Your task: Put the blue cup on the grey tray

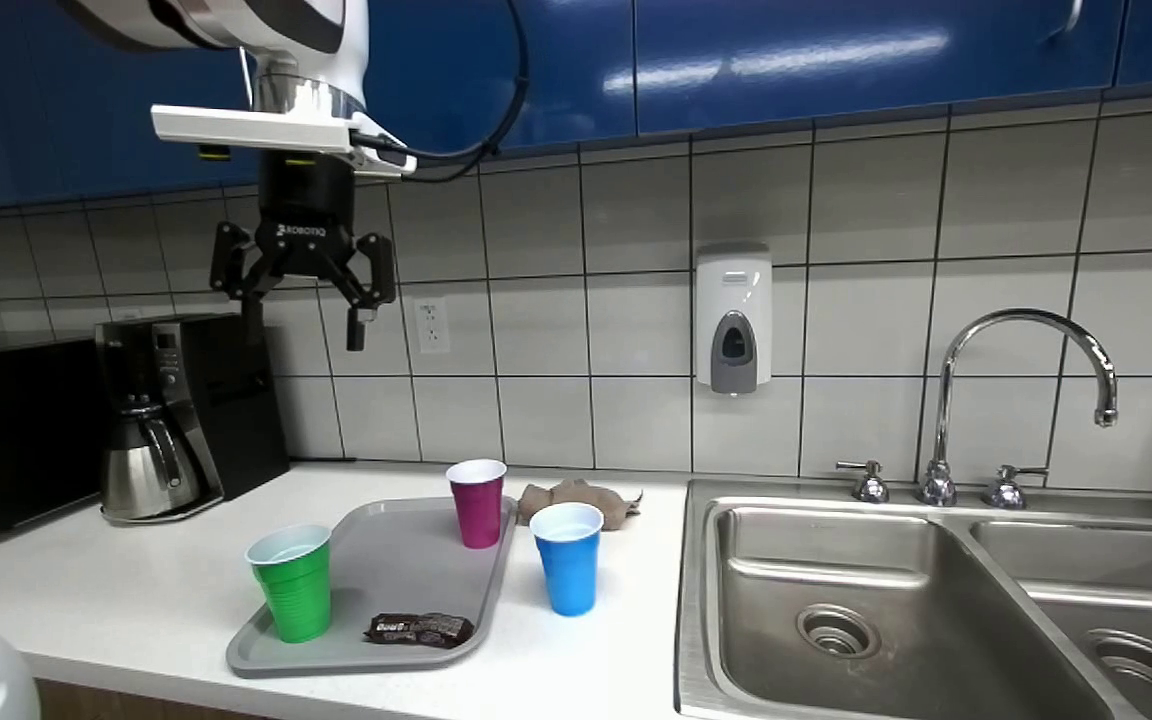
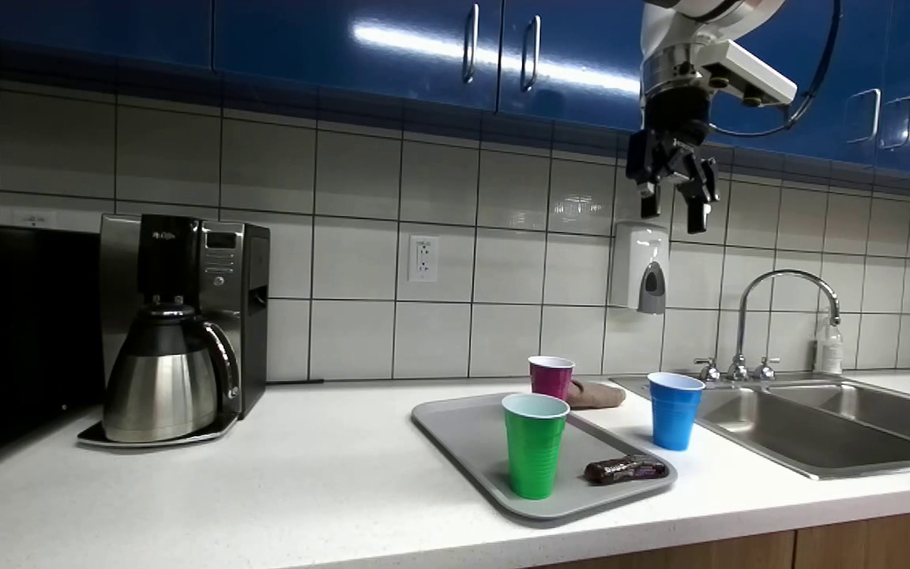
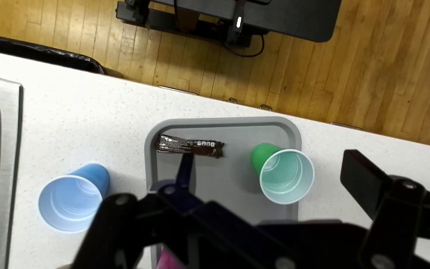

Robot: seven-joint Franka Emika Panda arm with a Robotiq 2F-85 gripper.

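The blue cup (image 1: 569, 568) stands upright on the white counter, between the grey tray and the sink. It also shows in an exterior view (image 2: 674, 415) and at the left of the wrist view (image 3: 73, 201). The grey tray (image 1: 401, 565) lies flat on the counter; it also shows in an exterior view (image 2: 463, 423) and in the wrist view (image 3: 233, 170). My gripper (image 1: 304, 325) hangs high above the counter, fingers pointing down, spread wide with nothing between them. It also shows in an exterior view (image 2: 673, 212) and in the wrist view (image 3: 269, 173).
On the tray stand a green cup (image 1: 296, 590) and a magenta cup (image 1: 478, 510), with a brown wrapped bar (image 1: 421, 629) near its front. A crumpled brown thing (image 2: 597, 393) lies behind the blue cup. The steel sink (image 1: 694, 600), faucet (image 1: 946, 390) and coffee maker (image 2: 178, 340) flank them.
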